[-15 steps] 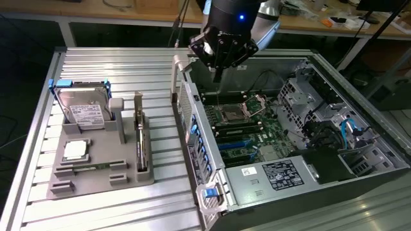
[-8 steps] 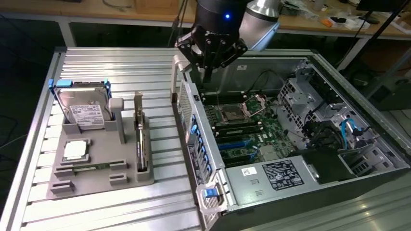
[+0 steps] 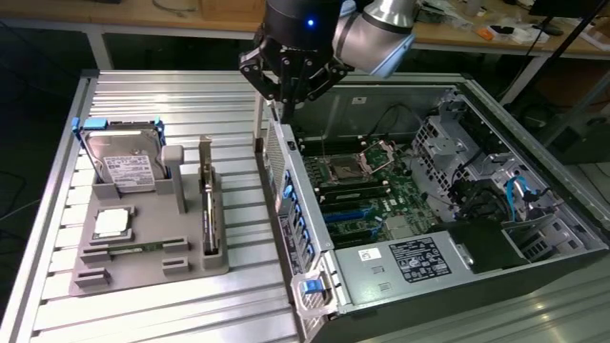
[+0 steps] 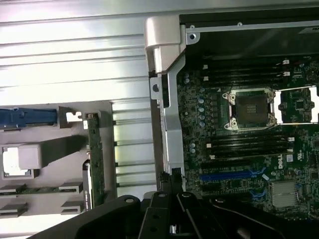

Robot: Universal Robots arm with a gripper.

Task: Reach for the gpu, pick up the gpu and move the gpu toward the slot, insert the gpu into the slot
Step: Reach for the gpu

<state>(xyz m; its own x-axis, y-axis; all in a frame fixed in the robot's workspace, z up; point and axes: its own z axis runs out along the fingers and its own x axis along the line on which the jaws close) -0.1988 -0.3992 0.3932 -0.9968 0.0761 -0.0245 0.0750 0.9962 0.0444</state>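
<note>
The robot's hand (image 3: 288,100), closed and holding nothing, hangs over the rear edge of an open computer case (image 3: 286,179) on a ribbed metal surface (image 3: 171,100). The graphics card (image 3: 207,207) stands on edge in a grey holder (image 3: 143,268) beside the case, well apart from the hand. Inside the case, a blue slot (image 4: 232,175) lies bare on the green motherboard (image 4: 209,119).

Gpu (image 3: 208,214) stands on edge in grey holder (image 3: 143,266); slot (image 4: 232,175), blue, on motherboard (image 3: 402,187).
</note>
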